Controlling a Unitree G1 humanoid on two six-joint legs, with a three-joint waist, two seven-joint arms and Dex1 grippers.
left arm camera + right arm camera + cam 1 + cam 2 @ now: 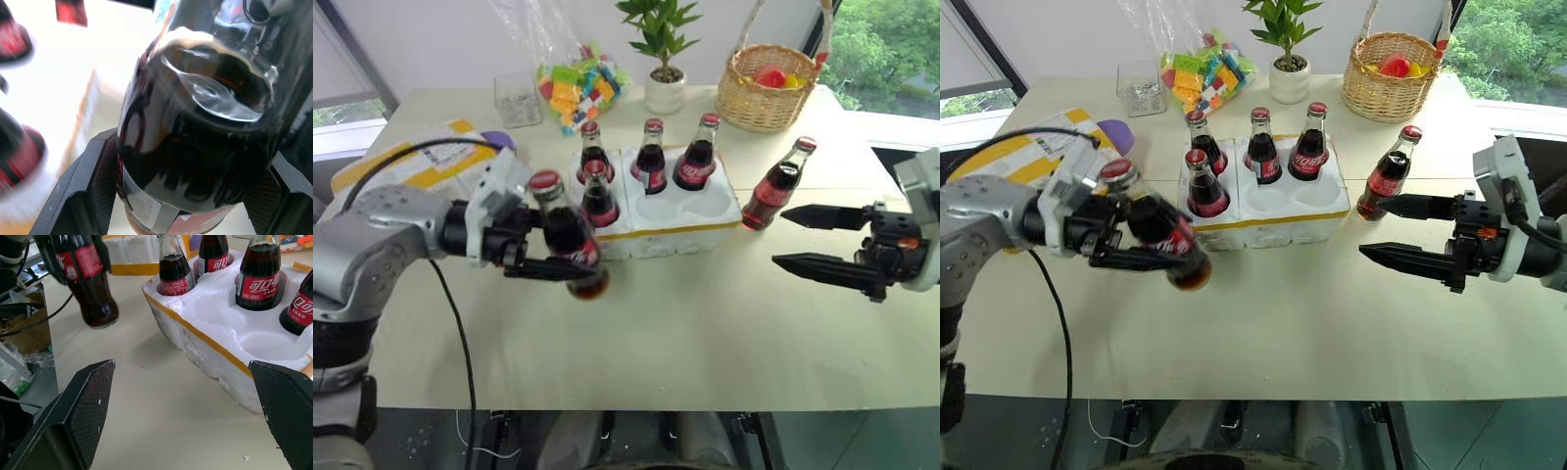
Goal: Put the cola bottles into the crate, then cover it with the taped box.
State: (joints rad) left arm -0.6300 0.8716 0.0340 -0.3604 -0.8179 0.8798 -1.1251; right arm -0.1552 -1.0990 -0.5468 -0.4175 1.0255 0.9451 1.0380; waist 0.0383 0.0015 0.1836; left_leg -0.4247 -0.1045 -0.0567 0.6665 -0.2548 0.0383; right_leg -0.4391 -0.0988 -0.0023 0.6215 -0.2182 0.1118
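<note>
My left gripper [570, 253] is shut on a cola bottle [560, 220] and holds it tilted, clear of the table, in front of the crate's left end. The crate [675, 235], a low white foam block with a yellow band, carries several upright cola bottles [651, 159]; two wells [658, 206] on its near right side stand empty. One more cola bottle [778, 186] stands on the table just right of the crate. My right gripper [779, 238] is open and empty, level, beside that bottle. The taped box [411, 162] lies at the far left behind my left arm.
A wicker basket [769, 88] with fruit, a potted plant [664, 59], a bag of coloured blocks [578, 83] and a small clear container [517, 98] line the table's far side. A black cable [450, 313] hangs by my left arm.
</note>
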